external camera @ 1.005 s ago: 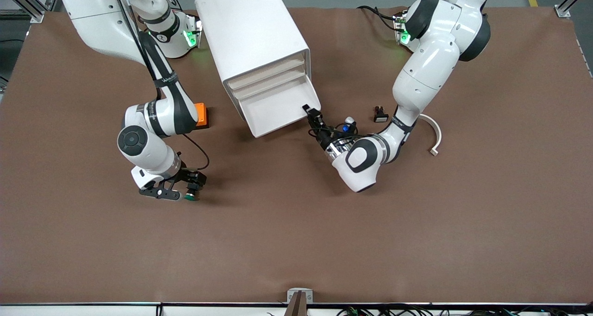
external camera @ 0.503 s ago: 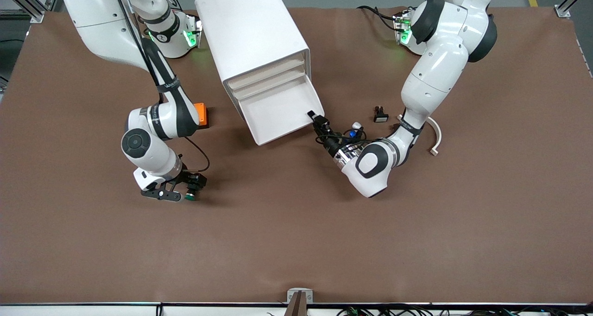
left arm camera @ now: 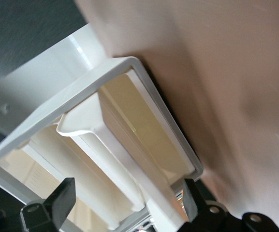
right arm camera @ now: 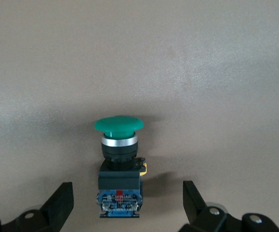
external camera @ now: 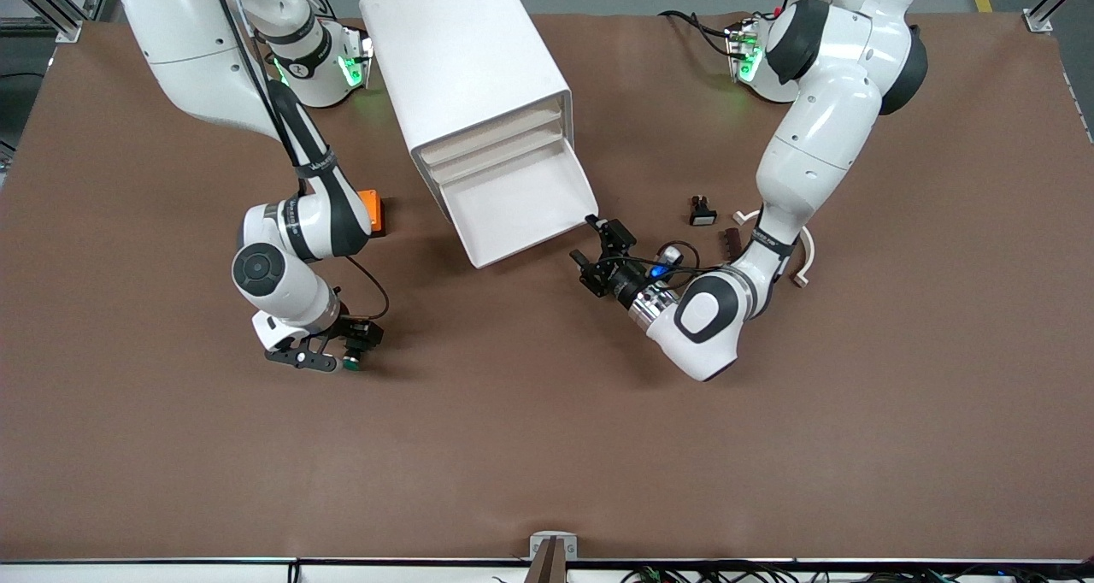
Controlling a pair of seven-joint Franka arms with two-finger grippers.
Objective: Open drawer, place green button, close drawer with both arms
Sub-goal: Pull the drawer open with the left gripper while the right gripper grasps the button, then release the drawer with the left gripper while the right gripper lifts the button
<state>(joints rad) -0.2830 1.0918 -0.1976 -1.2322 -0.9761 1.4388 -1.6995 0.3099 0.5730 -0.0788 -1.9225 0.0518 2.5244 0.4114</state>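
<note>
Button [right arm camera: 119,164] lies on its side on the table, green cap toward the front, centred between the spread fingers of the right gripper [external camera: 329,362], which sits low over it with jaws wide and not touching; no grasp yet. Drawer [external camera: 521,204], the lowest in the cabinet [external camera: 466,70], is pulled out and empty. Left gripper [external camera: 601,256] is now just off the drawer's front corner, at the table's left-arm end, jaws apart and holding nothing. A second ago those jaws were pinched on the drawer's front edge; since then they have let go and the arm has drawn back a little, while the drawer has stayed out. Right gripper has barely moved over the button in that time. Reading: the opening step looks finished, and the pick comes next — right jaws need to close on the button's black body behind the cap. Orange box [external camera: 369,211] lies beside the right forearm; a black switch [external camera: 702,213] and a curved white piece [external camera: 807,254] lie near the left arm, untouched.
</note>
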